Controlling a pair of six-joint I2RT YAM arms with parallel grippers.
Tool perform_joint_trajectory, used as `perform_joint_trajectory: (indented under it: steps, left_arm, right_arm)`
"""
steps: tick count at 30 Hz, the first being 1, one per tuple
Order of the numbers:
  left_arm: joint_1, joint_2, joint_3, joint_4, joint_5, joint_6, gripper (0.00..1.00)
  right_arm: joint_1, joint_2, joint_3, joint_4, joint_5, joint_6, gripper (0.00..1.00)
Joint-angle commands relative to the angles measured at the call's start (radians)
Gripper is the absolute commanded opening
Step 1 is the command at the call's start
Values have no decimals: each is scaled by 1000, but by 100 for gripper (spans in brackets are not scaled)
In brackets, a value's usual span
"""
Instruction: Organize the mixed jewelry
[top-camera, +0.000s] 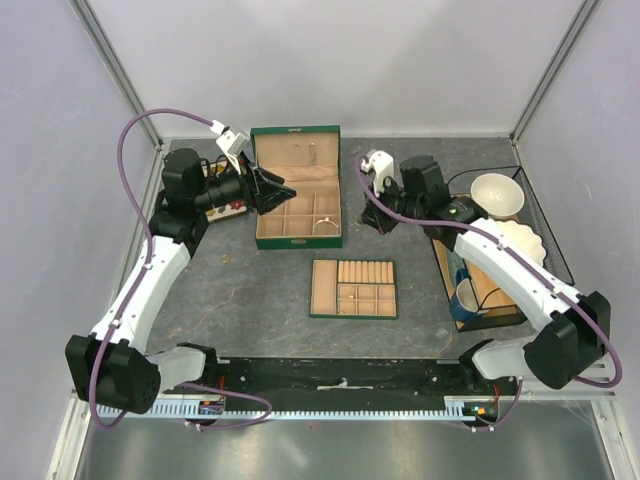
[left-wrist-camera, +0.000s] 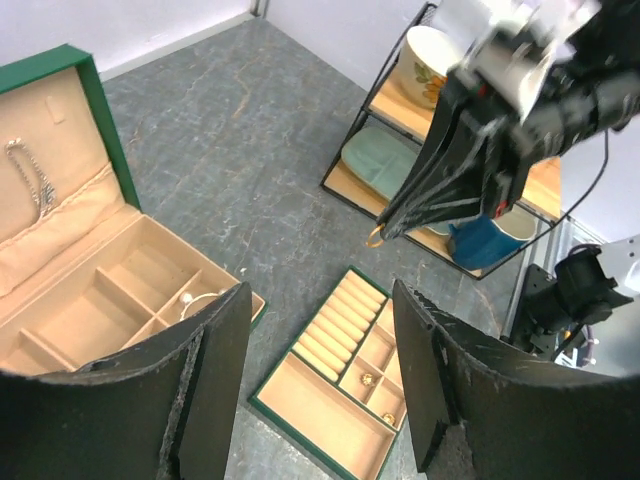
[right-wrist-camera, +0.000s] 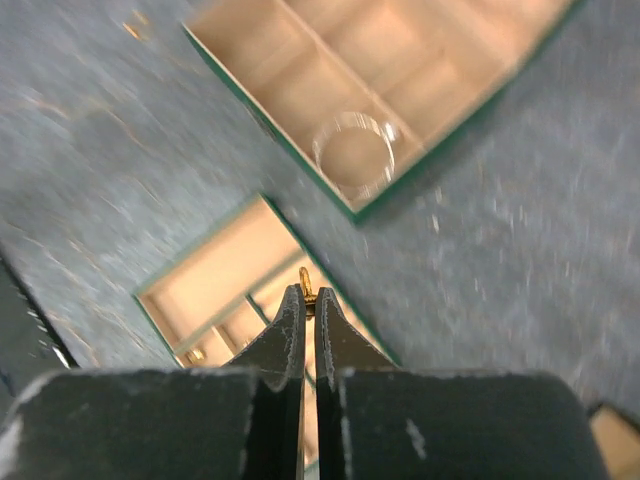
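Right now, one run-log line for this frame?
left gripper: open, empty | right gripper: shut on gold piece | bangle: in jewelry box compartment

Bare tabletop (top-camera: 250, 290) lies open at the divided tray's (top-camera: 326, 288) nine o'clock (the wire rack (top-camera: 487, 290) crowds its three o'clock).

A thin silvery bangle (right-wrist-camera: 353, 157) lies flat in a corner compartment of the green box (top-camera: 272, 228). A tiny gold ring (right-wrist-camera: 306, 283) is pinched in the right fingers (right-wrist-camera: 290, 335) above the surface. Two gold pieces (left-wrist-camera: 366, 379) sit in the tray (top-camera: 325, 290).
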Motion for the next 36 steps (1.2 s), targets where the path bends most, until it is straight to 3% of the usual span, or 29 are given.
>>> perform_joint_trajectory:
  steps: [1, 5, 15, 24, 36]
  left_arm:
    - [13, -27, -9, -33, -108, 4, 65]
    - [13, -23, -1, -90, -168, 41, 65]
    - [13, -49, -51, -130, -398, 35, 63]
    - [14, -69, -93, -117, -533, 38, 62]
    - [13, -55, -107, -117, -579, 50, 62]
  right_arm:
    - [10, -26, -140, -67, 230, -8, 0]
    - [12, -66, -228, -77, 327, 10, 0]
    - [13, -176, -404, 23, 386, 119, 0]
    - [-2, -89, -432, 75, 400, 225, 0]
    - [-30, 63, -418, 77, 340, 285, 0]
